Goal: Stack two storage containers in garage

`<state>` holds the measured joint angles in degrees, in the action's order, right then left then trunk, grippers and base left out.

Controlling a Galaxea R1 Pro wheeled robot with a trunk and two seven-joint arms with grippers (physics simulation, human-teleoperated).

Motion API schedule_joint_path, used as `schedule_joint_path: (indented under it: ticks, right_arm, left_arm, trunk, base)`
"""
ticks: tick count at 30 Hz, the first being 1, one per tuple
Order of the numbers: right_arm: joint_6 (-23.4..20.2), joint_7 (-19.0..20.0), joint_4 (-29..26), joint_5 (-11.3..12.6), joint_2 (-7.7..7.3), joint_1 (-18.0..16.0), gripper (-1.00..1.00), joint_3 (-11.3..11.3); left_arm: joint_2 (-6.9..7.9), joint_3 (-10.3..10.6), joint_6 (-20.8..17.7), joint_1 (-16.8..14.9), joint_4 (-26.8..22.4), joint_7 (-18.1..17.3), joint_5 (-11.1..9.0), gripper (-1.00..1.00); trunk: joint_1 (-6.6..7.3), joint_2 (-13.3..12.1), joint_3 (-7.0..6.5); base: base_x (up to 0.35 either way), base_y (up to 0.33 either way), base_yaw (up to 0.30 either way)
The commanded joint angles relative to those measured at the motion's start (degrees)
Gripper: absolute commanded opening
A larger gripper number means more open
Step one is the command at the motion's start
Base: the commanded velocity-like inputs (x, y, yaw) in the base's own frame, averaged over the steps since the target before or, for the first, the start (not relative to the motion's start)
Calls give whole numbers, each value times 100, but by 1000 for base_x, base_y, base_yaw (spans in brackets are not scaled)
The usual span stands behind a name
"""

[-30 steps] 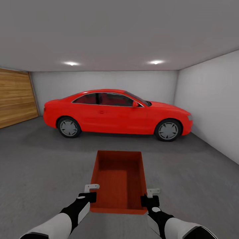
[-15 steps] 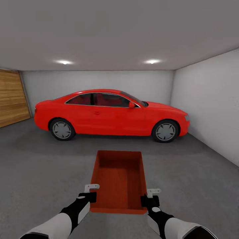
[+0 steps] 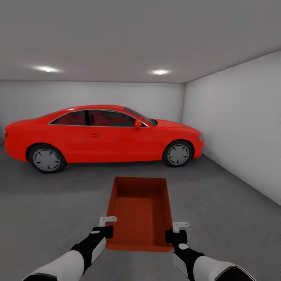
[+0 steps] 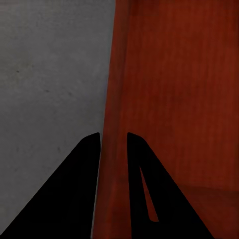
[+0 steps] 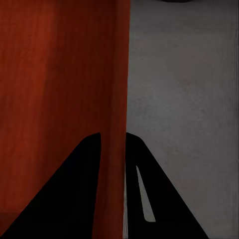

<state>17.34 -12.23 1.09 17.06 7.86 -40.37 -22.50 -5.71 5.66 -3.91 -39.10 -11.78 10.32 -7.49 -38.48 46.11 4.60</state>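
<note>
The robot stands in the garage with one orange-red storage container (image 3: 140, 212) held out in front of it, above the dark grey concrete floor (image 3: 47, 207) and not resting on it. The box is open at the top, its long axis points away from the robot, and nothing lies inside it. The left pincer (image 3: 106, 227) has the near end of the box's left wall, and the right pincer (image 3: 176, 231) has the near end of the right wall. In the left wrist view the two dark fingers (image 4: 74, 184) sit one on each side of the thin red wall, closed against it; the right wrist view shows the same, with one finger (image 5: 69, 189) inside the box and the other outside over the grey floor. Beyond the box, well apart from it, a red car (image 3: 103, 134) is parked side-on along the far wall, its nose toward the pale grey side wall (image 3: 238, 125). Two round ceiling lights (image 3: 159, 72) glow above the car.
</note>
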Motion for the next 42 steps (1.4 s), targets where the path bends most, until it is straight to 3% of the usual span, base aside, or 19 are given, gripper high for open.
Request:
schedule_joint_path:
  ticks: [1,42]
  right_arm:
    - [-6,8,-12,-97,5,-6,-100,228]
    - [-11,1,-12,-95,5,-6,-100,229]
  left_arm:
    - [26,-126,-39,-1,-17,76,11,-100]
    - [26,-130,-39,-1,-17,76,11,-100]
  trunk:
    - [-4,7,9]
    - [-4,7,9]
  base:
    - [321,0,-277]
    - [321,0,-277]
